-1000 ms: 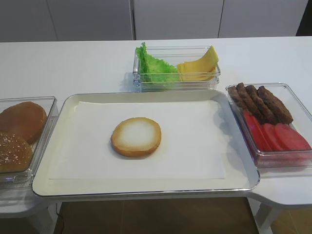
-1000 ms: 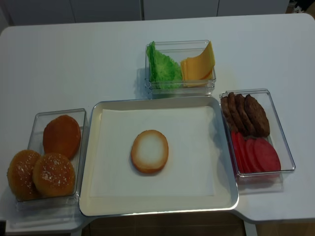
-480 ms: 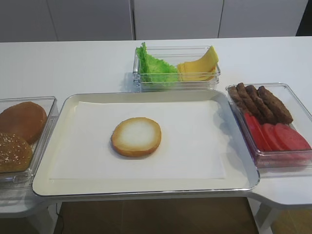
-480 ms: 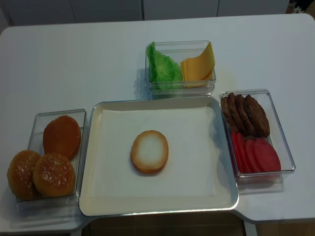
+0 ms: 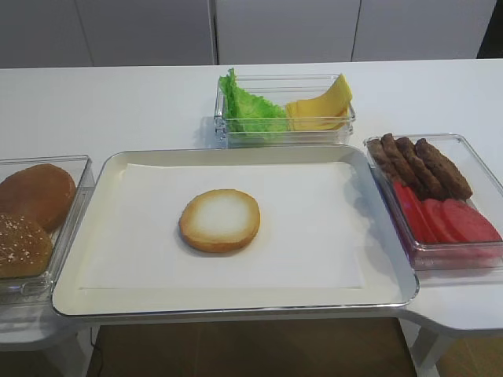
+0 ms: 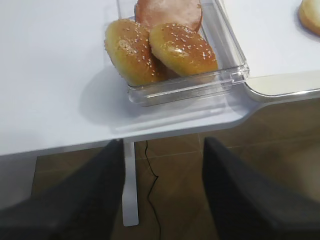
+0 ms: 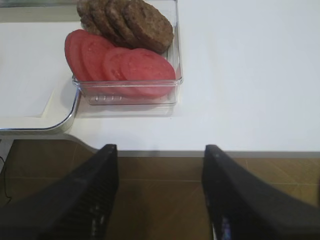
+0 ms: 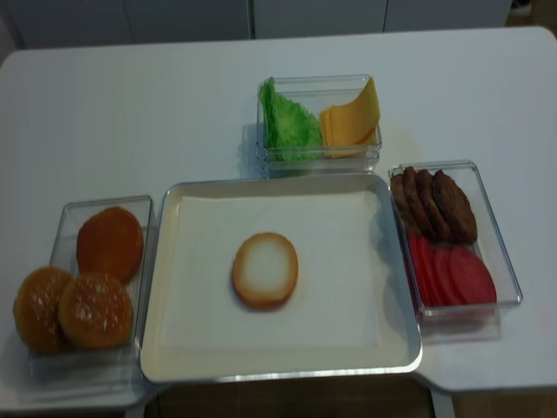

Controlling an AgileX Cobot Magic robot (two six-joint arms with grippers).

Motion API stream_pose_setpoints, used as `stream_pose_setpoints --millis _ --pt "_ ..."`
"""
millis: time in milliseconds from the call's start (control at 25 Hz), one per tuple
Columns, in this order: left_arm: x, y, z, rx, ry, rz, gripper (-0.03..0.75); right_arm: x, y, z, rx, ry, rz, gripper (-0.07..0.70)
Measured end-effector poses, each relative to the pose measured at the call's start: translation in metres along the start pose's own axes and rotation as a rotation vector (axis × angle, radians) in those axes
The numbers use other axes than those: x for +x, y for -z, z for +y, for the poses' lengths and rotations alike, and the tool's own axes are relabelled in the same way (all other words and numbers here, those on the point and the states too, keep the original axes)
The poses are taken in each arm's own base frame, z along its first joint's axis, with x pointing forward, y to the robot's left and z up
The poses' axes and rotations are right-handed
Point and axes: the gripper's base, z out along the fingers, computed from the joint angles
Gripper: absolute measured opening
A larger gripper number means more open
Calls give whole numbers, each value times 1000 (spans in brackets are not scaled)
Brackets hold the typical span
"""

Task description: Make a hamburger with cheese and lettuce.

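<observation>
Exterior high: the hamburger (image 5: 219,221) bun half lies on the tray (image 5: 110,169); behind, one clear box (image 5: 284,135) holds lettuce (image 5: 247,108) and cheese (image 5: 322,104). Right wrist: right gripper (image 7: 159,192) spread, empty — tomatoes (image 7: 120,62), patties (image 7: 127,20) share a box. Left wrist: left gripper (image 6: 162,192) likewise — buns (image 6: 160,50) boxed.

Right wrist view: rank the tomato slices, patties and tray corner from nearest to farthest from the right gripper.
From the right gripper, open below the table edge:
1. Tray corner, lower left.
2. Tomato slices, front of the clear box; nearly tied with the corner.
3. Patties, back of that box.

A lone hamburger (image 8: 265,270) bun half rests cut-face up on the tray (image 8: 174,370).
</observation>
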Motion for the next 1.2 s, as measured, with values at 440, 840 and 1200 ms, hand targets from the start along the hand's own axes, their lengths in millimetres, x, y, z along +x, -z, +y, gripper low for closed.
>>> stream_pose_setpoints --millis 440,840,1200 --pt "-1 -6 -1 6 -12 -24 372 0 0 0 0 0 0 424" --pt "0 -11 -2 14 -5 -33 370 0 0 0 0 0 0 424" --pt "-1 -11 -2 14 16 -38 370 0 0 0 0 0 0 424"
